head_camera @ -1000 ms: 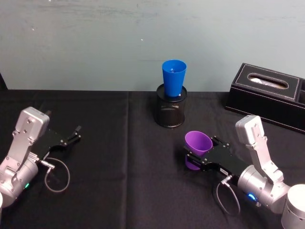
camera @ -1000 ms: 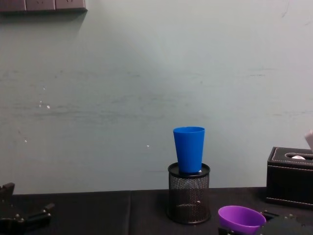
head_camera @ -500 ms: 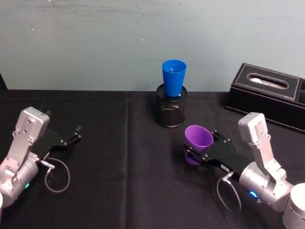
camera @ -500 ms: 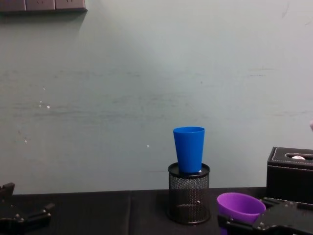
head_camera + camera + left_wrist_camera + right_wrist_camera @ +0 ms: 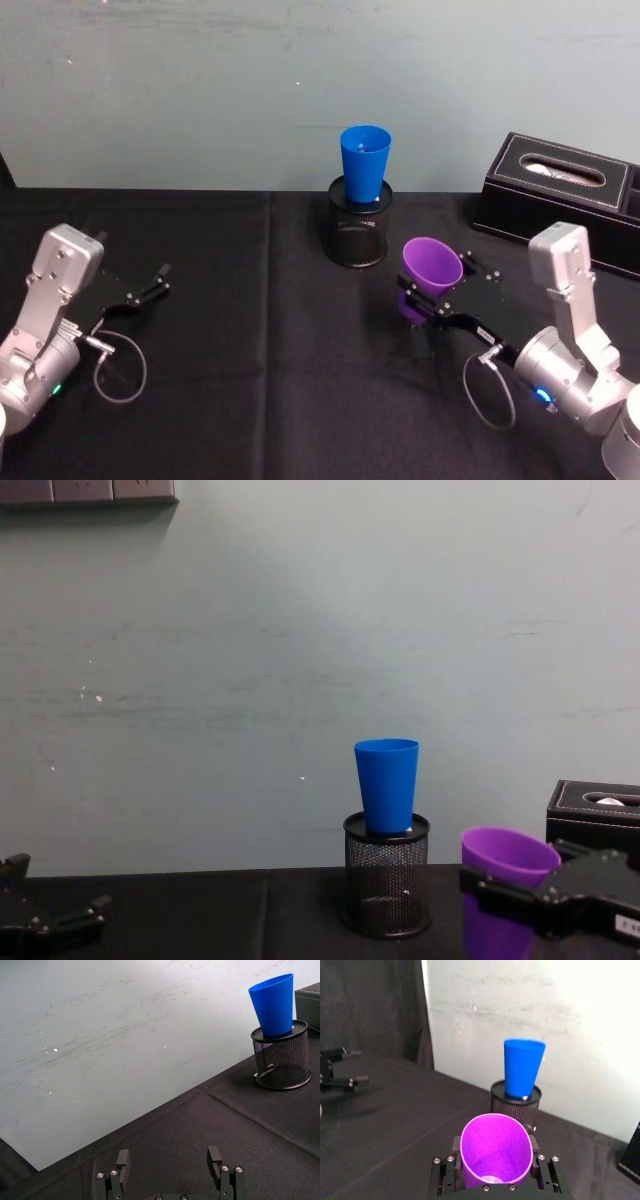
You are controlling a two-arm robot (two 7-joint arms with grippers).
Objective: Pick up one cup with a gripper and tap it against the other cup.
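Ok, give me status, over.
Right gripper shut on purple cup, upright, apart from blue cup. Blue cup stands on upturned mesh pen holder. Left gripper open, parked at left.

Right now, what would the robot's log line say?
right gripper: shut on purple cup, near mesh holder | blue cup: upright on mesh holder, cups apart | left gripper: open, parked

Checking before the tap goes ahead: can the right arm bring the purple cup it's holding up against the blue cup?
Probably yes. The right gripper is shut on the purple cup, and only bare tablecloth lies between it and the blue cup, standing raised on the mesh holder.
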